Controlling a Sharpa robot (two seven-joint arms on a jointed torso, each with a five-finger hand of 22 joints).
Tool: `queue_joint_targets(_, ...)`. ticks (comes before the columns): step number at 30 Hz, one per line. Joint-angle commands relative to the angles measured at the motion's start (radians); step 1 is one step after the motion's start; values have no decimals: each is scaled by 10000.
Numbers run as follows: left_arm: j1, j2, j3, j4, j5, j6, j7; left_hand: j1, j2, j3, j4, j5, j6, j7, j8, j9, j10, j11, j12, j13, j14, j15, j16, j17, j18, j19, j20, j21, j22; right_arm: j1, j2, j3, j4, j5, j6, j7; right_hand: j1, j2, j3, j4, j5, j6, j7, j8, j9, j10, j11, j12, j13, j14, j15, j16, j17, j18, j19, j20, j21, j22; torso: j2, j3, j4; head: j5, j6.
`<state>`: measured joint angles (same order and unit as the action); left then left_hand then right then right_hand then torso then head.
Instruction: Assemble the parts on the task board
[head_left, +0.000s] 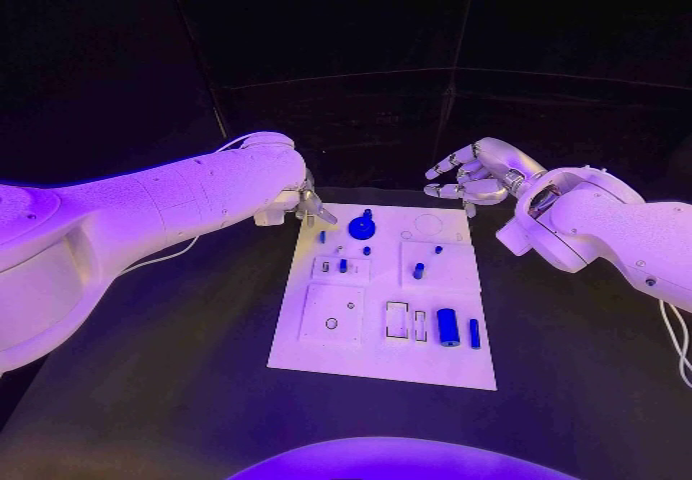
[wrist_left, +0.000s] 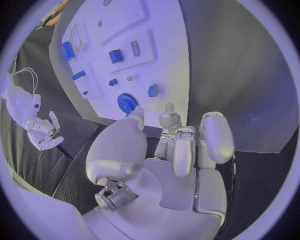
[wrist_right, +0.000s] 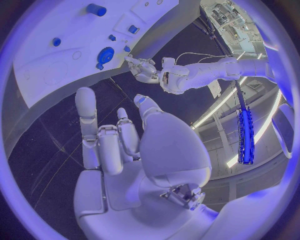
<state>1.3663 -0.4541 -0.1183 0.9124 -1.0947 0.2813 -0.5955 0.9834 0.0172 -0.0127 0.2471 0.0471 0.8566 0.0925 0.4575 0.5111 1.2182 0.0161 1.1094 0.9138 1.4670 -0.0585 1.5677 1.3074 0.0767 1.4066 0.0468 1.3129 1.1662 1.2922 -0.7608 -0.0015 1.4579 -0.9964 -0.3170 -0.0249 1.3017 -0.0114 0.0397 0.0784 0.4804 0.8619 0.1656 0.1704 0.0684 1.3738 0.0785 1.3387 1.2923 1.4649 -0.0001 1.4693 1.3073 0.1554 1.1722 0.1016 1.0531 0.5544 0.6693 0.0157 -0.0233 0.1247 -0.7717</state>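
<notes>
The white task board (head_left: 378, 345) lies in the middle of the black table. On its far end rests a round blue gear (head_left: 362, 226) (wrist_left: 127, 103) (wrist_right: 105, 53). A blue cylinder (head_left: 447, 327) and a thin blue bar (head_left: 475, 333) lie at its near right, and small blue pegs (head_left: 418, 270) stand around the middle. My left hand (head_left: 299, 206) (wrist_left: 175, 145) hovers at the board's far left corner, its thumb close to the gear, holding nothing. My right hand (head_left: 475, 172) (wrist_right: 119, 145) hangs above the far right corner, fingers loosely bent and apart, holding nothing.
Rectangular slots (head_left: 397, 320) and a round hole (head_left: 332, 323) mark the near half of the board. Bare black table (head_left: 173, 380) surrounds the board. A cable (head_left: 678, 345) trails down beside my right arm.
</notes>
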Motion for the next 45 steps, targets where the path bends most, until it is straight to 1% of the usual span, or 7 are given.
queue_joint_targets(1,-21,36,1,-49,-140,483,6,87,23,-85,12,-3,106,-7,-21,-21,-47,-8,-50,-4,1038,64,31,2634,72,19,82,-36,17,16,23,5,-5,-19,-52,104,115,31,20,31,47,-66,8,66,-12,-33,-32,-34,0,599,-44,-54,512,122,-9,-24,-65,-3,-4,-5,20,-20,5)
queue_joint_targets(6,-69,50,2,-80,-103,648,42,178,97,-178,14,-3,247,-29,18,-50,-30,-27,-20,14,1038,55,31,2634,66,36,74,-14,57,16,52,5,-11,-19,-76,111,126,36,30,31,55,-65,8,68,-12,-29,-33,-28,7,602,-44,-48,524,122,-8,-24,-65,-2,-3,1,9,20,-12)
queue_joint_targets(18,-135,89,3,-66,102,752,152,368,266,-313,-11,-2,475,-91,95,-91,36,-75,58,77,1038,18,31,2634,52,70,48,32,136,15,84,5,-24,-19,-114,133,153,44,54,30,86,-68,10,71,-12,-23,-33,-20,14,605,-45,-44,535,120,-2,-25,-61,6,-12,-3,26,-2,-38)
queue_joint_targets(24,-144,111,3,-45,112,586,300,521,375,-334,-69,-1,533,-113,120,-109,37,-97,51,48,1038,-1,31,2634,57,64,31,17,116,15,90,5,-32,-19,-125,136,162,46,63,30,98,-67,10,73,-11,-16,-32,-12,23,606,-45,-41,543,119,2,-25,-58,13,-16,0,32,-65,-45)
queue_joint_targets(30,-146,120,2,-13,143,372,424,771,543,-323,-191,-1,541,-121,123,-145,26,-107,36,11,1038,-15,31,2634,57,61,14,8,112,15,93,5,-38,-19,-118,124,168,47,68,30,105,-67,11,74,-11,-18,-32,-14,20,606,-45,-43,538,119,2,-25,-60,10,-10,0,22,-68,-20)
queue_joint_targets(34,-146,132,2,14,186,335,497,1141,716,-234,-425,-1,531,-118,121,-184,10,-108,22,-26,1038,-19,31,2634,56,58,5,-1,112,15,92,5,-41,-19,-107,114,192,49,89,26,133,-67,11,77,-11,-23,-32,-18,13,604,-46,-49,529,119,3,-26,-62,7,-11,-5,25,-71,-29)
queue_joint_targets(45,-146,160,2,48,205,501,561,1477,798,-177,-685,-1,535,-114,129,-222,5,-107,20,-49,1038,-17,31,2634,52,64,4,3,131,15,110,5,-48,-19,-84,97,210,50,103,21,147,-67,12,80,-11,-18,-33,-12,19,606,-46,-45,537,118,7,-26,-59,12,-10,-4,28,-86,-67)
